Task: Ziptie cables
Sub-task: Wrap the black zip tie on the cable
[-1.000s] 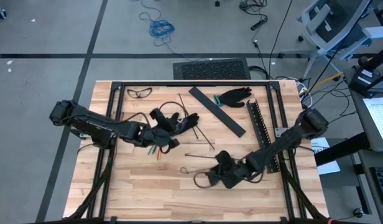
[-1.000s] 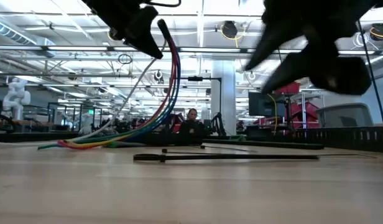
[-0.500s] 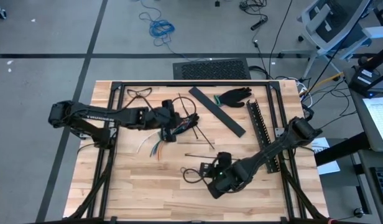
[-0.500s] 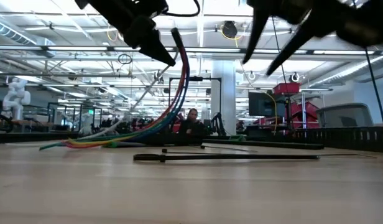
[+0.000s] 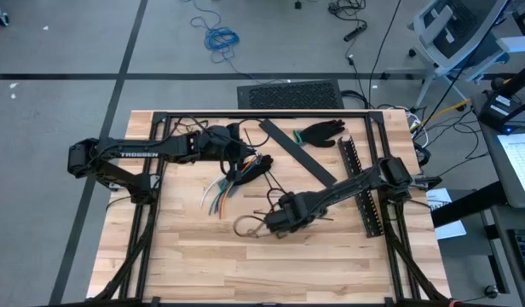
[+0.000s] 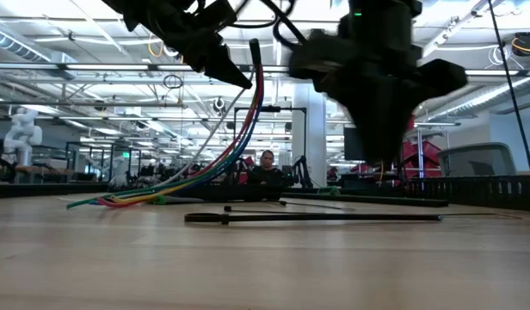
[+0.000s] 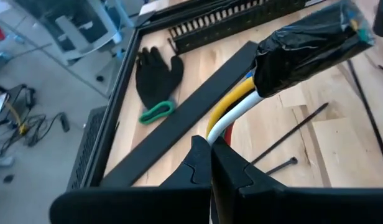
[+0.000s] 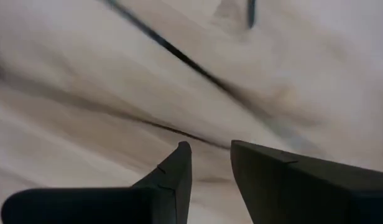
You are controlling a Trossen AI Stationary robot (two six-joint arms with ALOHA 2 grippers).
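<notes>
The cables [image 5: 222,189] are a bundle of coloured wires with one end wrapped in black tape [image 7: 306,42]. My left gripper [image 7: 210,163] is shut on them over the table's middle left, also seen high in the low view [image 6: 215,53]. My right gripper [image 5: 279,217] points down over the table's middle, right of the cables' loose ends. It stands open [image 8: 210,155] with nothing between its fingers. Below it a long black ziptie [image 6: 312,217] lies flat on the wood. My left gripper pinches the bundle between its two fingers just behind the taped end, where white and yellow wires [image 7: 232,115] show. The taped end sticks out past the fingertips. The wires arc down from the hold, slack, and their loose ends [image 6: 106,201] lie on the table.
A black glove [image 5: 320,132], a flat black bar [image 5: 298,153] and a black slotted strip [image 5: 356,183] lie at the back right. Thin black sticks [image 5: 275,189] lie between the two grippers. Glasses [image 5: 187,128] sit at the back left.
My left gripper has gone toward the far edge and a little right while rolling, carrying the held end of the cables; their loose ends have stayed on the table. My right gripper has moved from the near side toward the middle and tipped until it points down.
</notes>
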